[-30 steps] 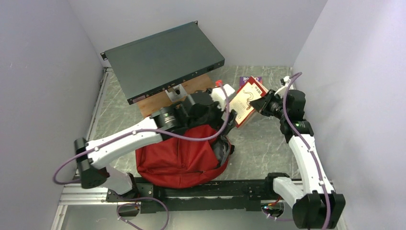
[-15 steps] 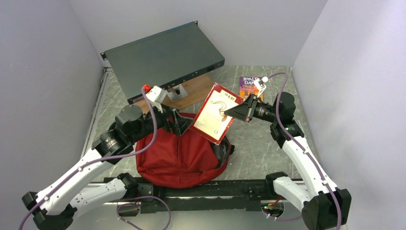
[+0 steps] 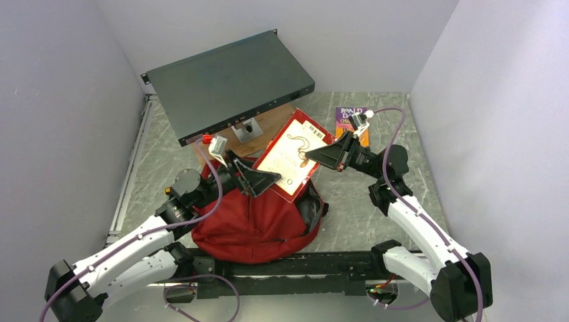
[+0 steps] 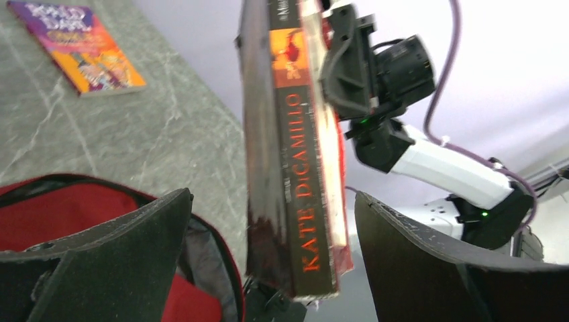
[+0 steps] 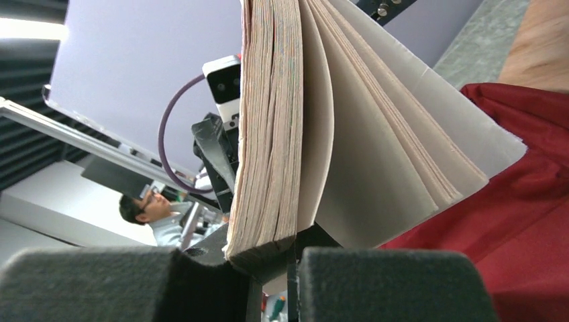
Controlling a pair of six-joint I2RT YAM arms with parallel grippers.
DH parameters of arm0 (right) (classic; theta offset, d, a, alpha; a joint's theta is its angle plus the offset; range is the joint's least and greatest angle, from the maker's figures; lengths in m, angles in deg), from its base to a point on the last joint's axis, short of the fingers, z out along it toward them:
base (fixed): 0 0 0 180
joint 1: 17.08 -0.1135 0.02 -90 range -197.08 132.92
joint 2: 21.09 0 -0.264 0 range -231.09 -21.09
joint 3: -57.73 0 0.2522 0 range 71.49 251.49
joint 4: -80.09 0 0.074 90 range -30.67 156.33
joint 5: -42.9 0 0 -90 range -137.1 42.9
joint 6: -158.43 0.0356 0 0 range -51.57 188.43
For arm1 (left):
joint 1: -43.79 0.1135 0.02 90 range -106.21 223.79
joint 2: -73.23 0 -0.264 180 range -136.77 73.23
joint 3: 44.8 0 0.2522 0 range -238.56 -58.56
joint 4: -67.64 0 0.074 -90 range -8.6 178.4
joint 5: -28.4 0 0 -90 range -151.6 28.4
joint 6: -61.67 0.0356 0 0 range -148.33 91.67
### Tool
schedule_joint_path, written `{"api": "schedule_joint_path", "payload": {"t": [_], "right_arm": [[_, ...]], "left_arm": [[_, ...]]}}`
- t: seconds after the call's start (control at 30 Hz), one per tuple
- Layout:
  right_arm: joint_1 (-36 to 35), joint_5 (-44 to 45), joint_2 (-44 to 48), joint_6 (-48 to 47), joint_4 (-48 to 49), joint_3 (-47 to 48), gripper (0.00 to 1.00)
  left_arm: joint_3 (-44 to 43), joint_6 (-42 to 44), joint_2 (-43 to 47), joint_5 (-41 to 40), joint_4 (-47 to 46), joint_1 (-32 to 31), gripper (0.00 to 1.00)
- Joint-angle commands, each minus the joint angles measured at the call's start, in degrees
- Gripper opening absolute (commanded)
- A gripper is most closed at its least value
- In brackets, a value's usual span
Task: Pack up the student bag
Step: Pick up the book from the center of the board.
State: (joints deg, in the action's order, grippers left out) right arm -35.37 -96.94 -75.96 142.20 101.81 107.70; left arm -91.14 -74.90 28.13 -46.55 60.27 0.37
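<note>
The dark red student bag [image 3: 255,225] lies at the near middle of the table, its mouth open toward the right; it also shows in the left wrist view [image 4: 80,208] and the right wrist view [image 5: 530,201]. My right gripper [image 3: 314,155] is shut on a red and cream book [image 3: 292,157] and holds it tilted in the air above the bag. In the right wrist view the book [image 5: 288,121] stands between the pads with its pages fanned. My left gripper [image 3: 260,180] is open at the book's lower edge. The spine [image 4: 295,168] hangs between its spread fingers [image 4: 100,268], apart from both.
A flat dark-grey rack unit [image 3: 228,84] lies at the back left, resting partly on a wooden board [image 3: 272,127]. A purple and orange Roald Dahl book [image 3: 350,115] lies flat at the back right, also in the left wrist view [image 4: 74,43]. Walls close in both sides.
My right gripper has carried the book left, over the bag. My left arm has drawn back toward the near left, and its open gripper now sits around the book's lower edge.
</note>
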Motion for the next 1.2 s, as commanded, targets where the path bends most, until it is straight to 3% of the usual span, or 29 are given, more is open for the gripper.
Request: {"api": "schedule_joint_path", "payload": {"t": [0.0,0.23,0.4,0.47,0.53,0.6,0.73,0.93,1.17], "right_arm": [[-3.6,8.5,-0.1,5.2,11.5,-0.8,0.00],[-8.0,18.6,2.6,0.9,10.3,-3.0,0.00],[-9.0,18.7,2.0,-2.6,6.3,-1.0,0.02],[-9.0,16.5,1.2,-8.7,-1.3,1.6,0.26],[-9.1,15.3,0.4,-18.7,-14.9,6.0,0.54],[-9.0,16.3,0.1,-29.1,-30.7,10.4,0.62],[-8.9,17.3,0.8,-44.6,-45.3,12.3,0.80],[-8.3,21.9,1.8,-53.9,-56.6,14.3,0.85],[-8.1,20.2,2.0,-57.9,-65.0,25.0,0.89]], "left_arm": [[0.7,-7.4,-1.5,2.8,-18.0,0.3,0.90],[3.1,-8.9,-2.8,1.5,-21.5,0.2,0.50],[2.8,-7.8,-2.2,0.2,-19.7,0.2,0.14],[1.5,-5.9,-1.5,-0.3,-15.5,0.4,0.08],[-0.9,-3.4,-1.0,0.1,-10.1,1.1,0.00],[-1.9,-2.5,0.2,1.2,-5.7,2.7,0.00],[-1.5,-2.1,3.8,3.5,-1.9,8.1,0.00],[-5.2,2.1,5.3,14.0,2.8,14.1,0.00],[-11.6,13.1,2.3,30.2,15.6,14.5,0.00]]}}
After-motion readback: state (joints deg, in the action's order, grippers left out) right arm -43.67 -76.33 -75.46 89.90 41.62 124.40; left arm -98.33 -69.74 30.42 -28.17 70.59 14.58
